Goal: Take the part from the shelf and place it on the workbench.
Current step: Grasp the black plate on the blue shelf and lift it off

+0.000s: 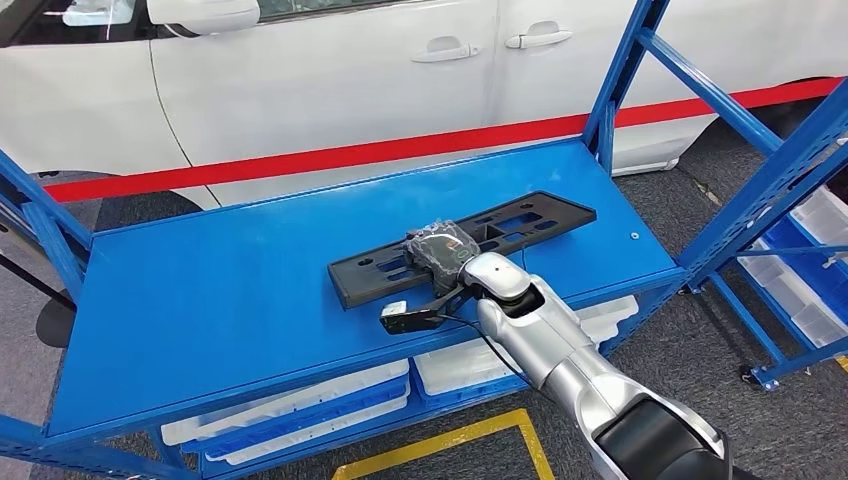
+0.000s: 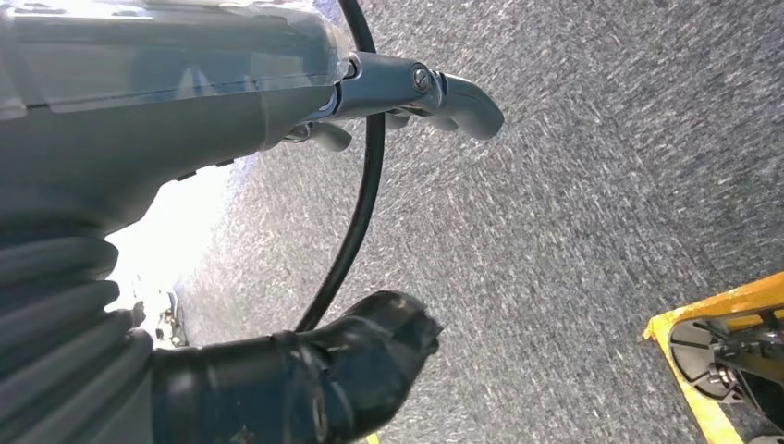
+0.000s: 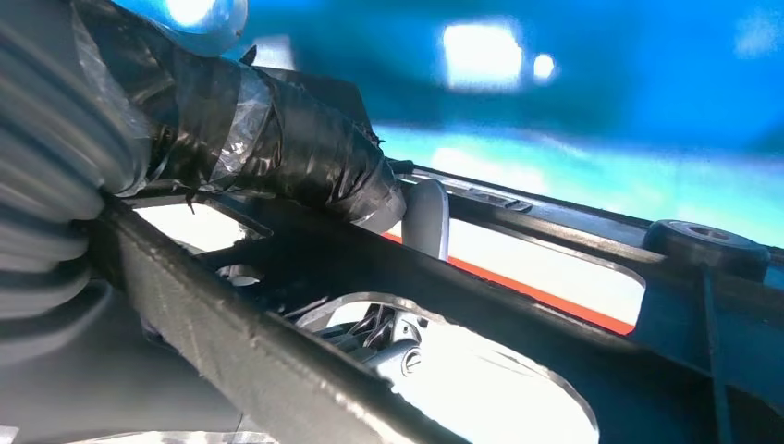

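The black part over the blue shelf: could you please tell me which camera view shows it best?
The head view: the whole black part is held tilted up over the blue shelf, the right hand on its middle. The right wrist view gives a close, partial look at its bars and cutouts.

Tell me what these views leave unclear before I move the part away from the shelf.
- Head view: the right robot hand covers the middle of the black part, so how the fingers grip is hidden.
- Right wrist view: the part is too close to judge contact.
- Left wrist view: left robot hand hangs over floor.
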### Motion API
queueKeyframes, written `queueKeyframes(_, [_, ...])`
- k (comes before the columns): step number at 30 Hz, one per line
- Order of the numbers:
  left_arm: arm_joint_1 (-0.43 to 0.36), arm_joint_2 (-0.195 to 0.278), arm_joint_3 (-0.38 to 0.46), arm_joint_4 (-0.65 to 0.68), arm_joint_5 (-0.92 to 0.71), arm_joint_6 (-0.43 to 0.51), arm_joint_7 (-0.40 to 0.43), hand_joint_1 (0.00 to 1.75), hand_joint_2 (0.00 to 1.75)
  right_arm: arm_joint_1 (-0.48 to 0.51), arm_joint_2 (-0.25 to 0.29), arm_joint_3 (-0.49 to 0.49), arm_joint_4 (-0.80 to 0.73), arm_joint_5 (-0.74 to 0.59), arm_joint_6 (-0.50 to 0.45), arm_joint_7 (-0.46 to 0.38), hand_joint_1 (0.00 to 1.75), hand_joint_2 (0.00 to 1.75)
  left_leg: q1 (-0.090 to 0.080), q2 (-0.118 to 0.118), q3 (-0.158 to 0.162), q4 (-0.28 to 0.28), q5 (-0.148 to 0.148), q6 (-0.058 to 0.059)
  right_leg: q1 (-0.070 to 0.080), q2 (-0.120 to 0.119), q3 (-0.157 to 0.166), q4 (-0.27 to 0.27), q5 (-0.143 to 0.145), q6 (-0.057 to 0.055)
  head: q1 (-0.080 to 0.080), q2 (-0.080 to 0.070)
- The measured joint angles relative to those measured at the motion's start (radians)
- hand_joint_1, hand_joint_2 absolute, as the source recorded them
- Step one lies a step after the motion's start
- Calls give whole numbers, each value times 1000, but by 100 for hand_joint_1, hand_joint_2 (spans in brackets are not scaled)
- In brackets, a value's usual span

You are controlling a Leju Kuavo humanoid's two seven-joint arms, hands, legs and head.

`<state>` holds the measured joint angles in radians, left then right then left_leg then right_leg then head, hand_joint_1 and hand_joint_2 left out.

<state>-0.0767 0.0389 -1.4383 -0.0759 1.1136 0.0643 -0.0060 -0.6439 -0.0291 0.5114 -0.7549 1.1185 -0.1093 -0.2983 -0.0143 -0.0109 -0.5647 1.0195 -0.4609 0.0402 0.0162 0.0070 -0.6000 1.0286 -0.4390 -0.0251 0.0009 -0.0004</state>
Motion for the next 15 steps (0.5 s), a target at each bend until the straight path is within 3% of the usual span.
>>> queueKeyframes(10, [1, 0, 0, 0, -7, 1, 4, 0, 175, 17, -14, 0, -45, -8, -25, -3, 175, 175, 0, 0, -1, 0, 0, 0, 0, 0, -1, 0, 0, 0, 0, 0])
queueKeyframes(13, [2, 1, 0, 0, -55, 8, 11, 0, 175, 65, -38, -11, -254, 26, -122, -2, 175, 175, -3, 0, -4, 3, -2, 3, -3, -1, -3, 0, 0, 3, 0, 0])
queueKeyframes(15, [3, 1, 0, 0, -95, 10, 15, 0, 175, 96, -52, -30, -427, 46, -124, -9, 175, 175, -5, 0, -5, 4, -3, 7, -5, -1, -4, -1, 0, 6, 0, 0])
